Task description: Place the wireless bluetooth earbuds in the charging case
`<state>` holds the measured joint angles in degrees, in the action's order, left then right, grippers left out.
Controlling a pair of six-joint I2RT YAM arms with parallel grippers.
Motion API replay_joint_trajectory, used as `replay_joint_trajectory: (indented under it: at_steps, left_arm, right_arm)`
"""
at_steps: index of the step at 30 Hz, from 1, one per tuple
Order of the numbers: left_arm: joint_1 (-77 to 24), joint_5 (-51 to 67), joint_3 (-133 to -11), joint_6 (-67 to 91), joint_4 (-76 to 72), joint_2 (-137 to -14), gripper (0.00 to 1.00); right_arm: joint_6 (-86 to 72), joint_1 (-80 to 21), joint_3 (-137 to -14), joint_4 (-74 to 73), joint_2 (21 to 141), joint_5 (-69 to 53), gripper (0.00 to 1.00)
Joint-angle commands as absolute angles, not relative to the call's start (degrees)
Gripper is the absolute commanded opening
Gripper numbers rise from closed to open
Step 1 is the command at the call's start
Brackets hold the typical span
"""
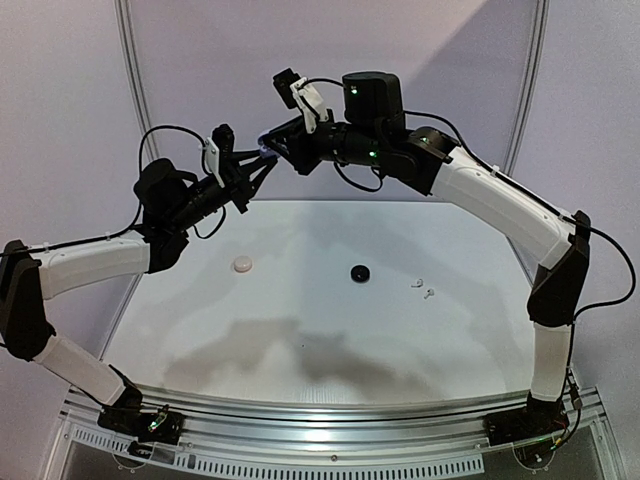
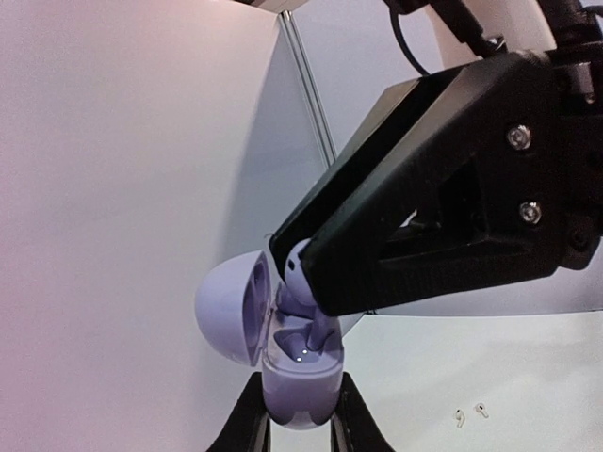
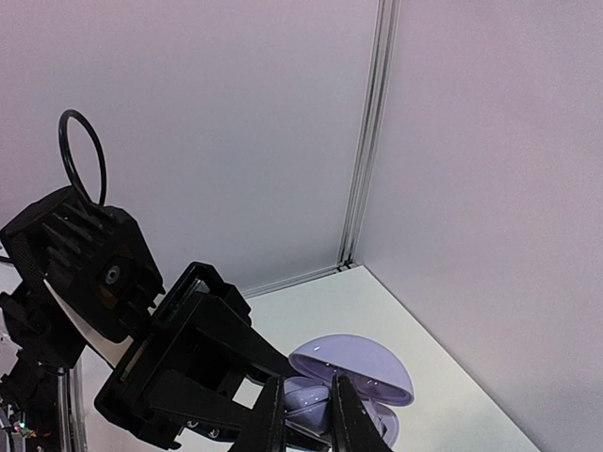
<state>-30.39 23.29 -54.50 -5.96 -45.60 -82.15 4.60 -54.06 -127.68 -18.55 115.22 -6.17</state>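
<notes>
Lavender earbud (image 2: 298, 262) at the open charging case (image 2: 303, 391), high above the tabletop (image 1: 300, 340).
Left fingers (image 2: 250, 424) clamp the case's base; right fingers (image 3: 268, 421), narrowly set, pinch the earbud at the case's mouth.

Left tool (image 1: 263, 153) and right tool (image 1: 277, 148) meet above the table (image 1: 300, 340) bearing white earbuds (image 1: 422, 288).

Pale lavender-white walls (image 1: 60, 100), metal seam strips (image 1: 133, 70), glossy white table (image 1: 300, 340).
</notes>
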Motion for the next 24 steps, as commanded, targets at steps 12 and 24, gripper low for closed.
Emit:
replay_joint_trajectory:
  at_steps: [12,24]
  left_arm:
    - [-30.7,24.0,-55.0,-7.0,-47.8,-82.3,0.0]
    - [-30.7,24.7,-55.0,-6.0,-48.0,-82.4,0.0]
  right_arm:
    - [8.3,-54.1,-129.6,-21.9,117.4,-1.7,0.25]
    - [8.9,-54.1,-130.3,-20.6,118.5,-3.4,0.21]
